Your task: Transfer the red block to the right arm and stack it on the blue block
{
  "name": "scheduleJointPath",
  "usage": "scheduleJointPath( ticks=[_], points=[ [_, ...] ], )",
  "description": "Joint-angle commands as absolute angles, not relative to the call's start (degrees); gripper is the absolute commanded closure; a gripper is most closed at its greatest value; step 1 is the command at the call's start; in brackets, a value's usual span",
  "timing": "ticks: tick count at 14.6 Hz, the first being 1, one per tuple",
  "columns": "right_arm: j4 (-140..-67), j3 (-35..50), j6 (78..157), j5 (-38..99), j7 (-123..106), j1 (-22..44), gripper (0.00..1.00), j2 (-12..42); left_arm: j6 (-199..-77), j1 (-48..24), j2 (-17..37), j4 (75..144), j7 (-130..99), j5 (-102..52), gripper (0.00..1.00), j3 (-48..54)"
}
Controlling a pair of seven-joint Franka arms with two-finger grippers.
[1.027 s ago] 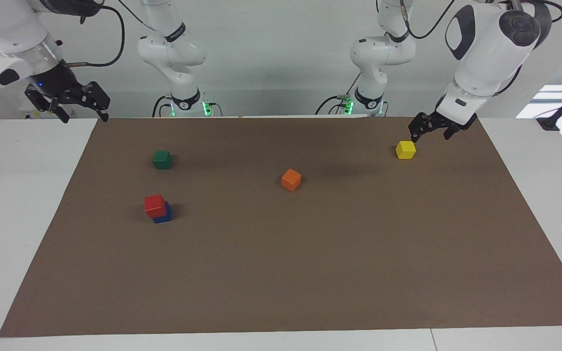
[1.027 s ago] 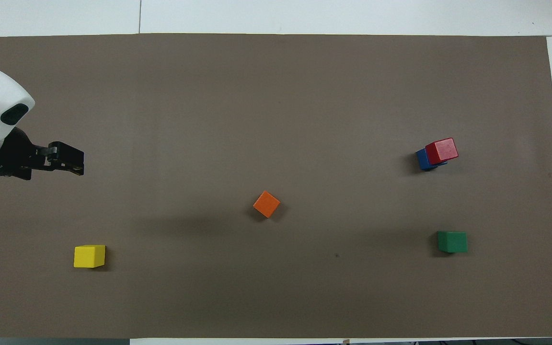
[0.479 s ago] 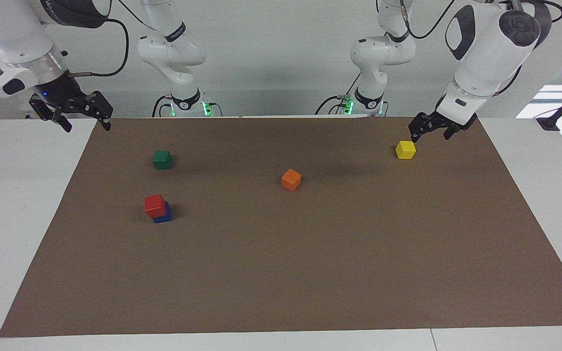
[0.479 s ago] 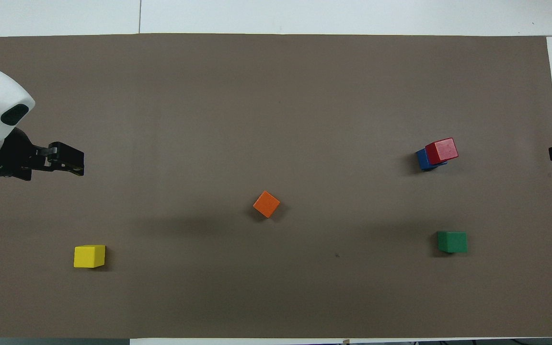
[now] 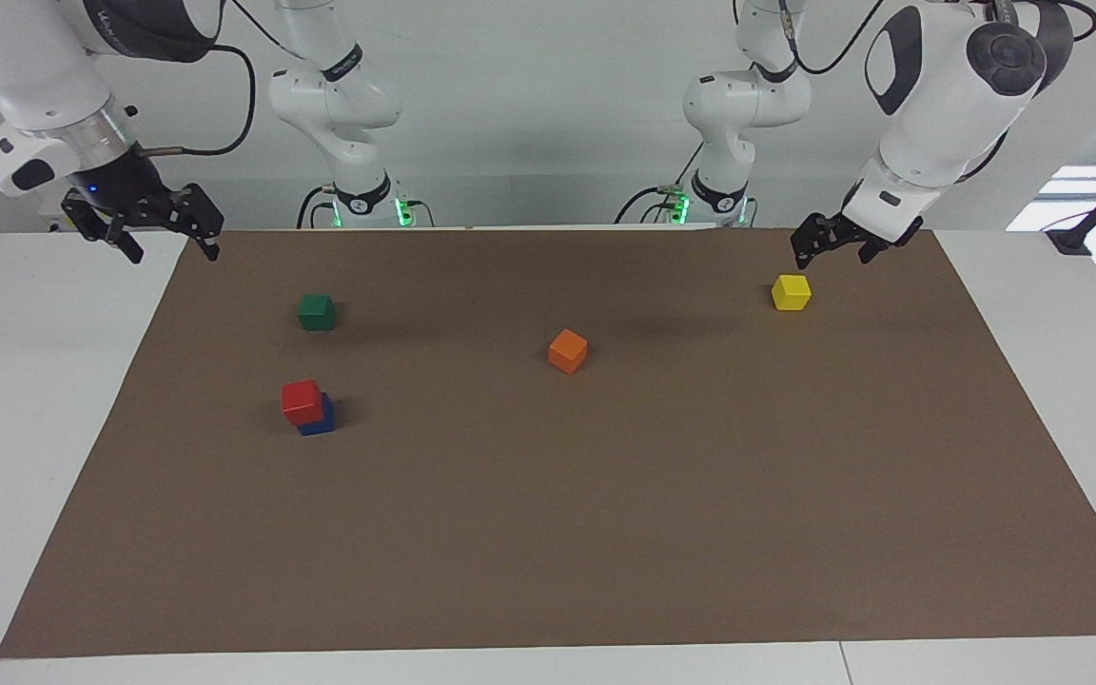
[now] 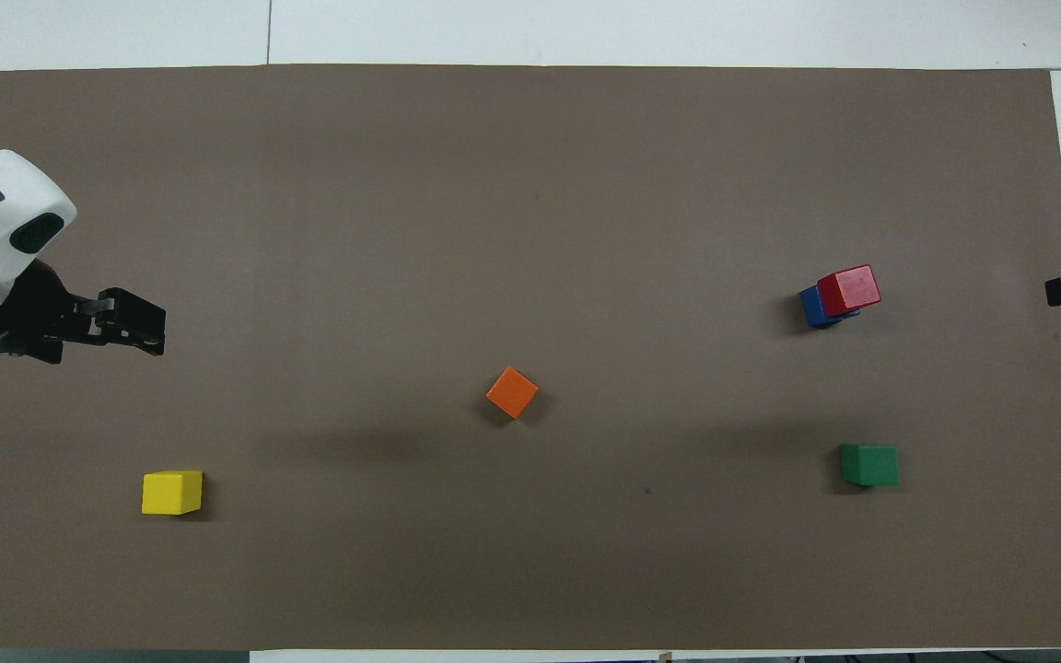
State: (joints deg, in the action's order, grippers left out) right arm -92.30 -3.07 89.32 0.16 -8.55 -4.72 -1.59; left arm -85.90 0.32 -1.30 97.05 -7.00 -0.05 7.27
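- Your landmark is the orange block point(image 5: 567, 350), mid-surface on the brown mat point(image 5: 605, 533).
- The red block point(image 5: 302, 401) sits on top of the blue block point(image 5: 319, 420), slightly offset so a blue edge shows. The stack is toward the right arm's end from the orange block and a little farther from the robots.
- The green block point(image 5: 316, 311) is toward the same end, nearer the robots than the orange block.
- The yellow block point(image 5: 791, 291) is toward the left arm's end from the orange block, also nearer the robots.
- The right gripper point(image 5: 167, 233) is up in the air over the middle of the mat's short edge at the right arm's end, well apart from the stack. You can see its jaws spread wide, holding nothing.
- The left gripper point(image 5: 819, 249) hangs well above the mat edge beside the yellow block, not touching it. Its jaws hold nothing; they stand wide apart.
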Motion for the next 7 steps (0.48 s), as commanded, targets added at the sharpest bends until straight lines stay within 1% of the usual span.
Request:
scheduleJointPath(
  ticks=[1,7],
  points=[
    [-94.9,-3.3,90.5,-0.5,-8.2,-3.5,0.0,-3.7,-87.1,0.1,-1.7,96.1,-7.2,-0.1,0.0,6.9],
    [-94.9,-3.3,90.1,-0.5,-8.3,-3.5,0.0,-3.7,-89.2,0.1,-0.7,95.2,-7.0,-0.1,0.0,5.9]
  ],
)
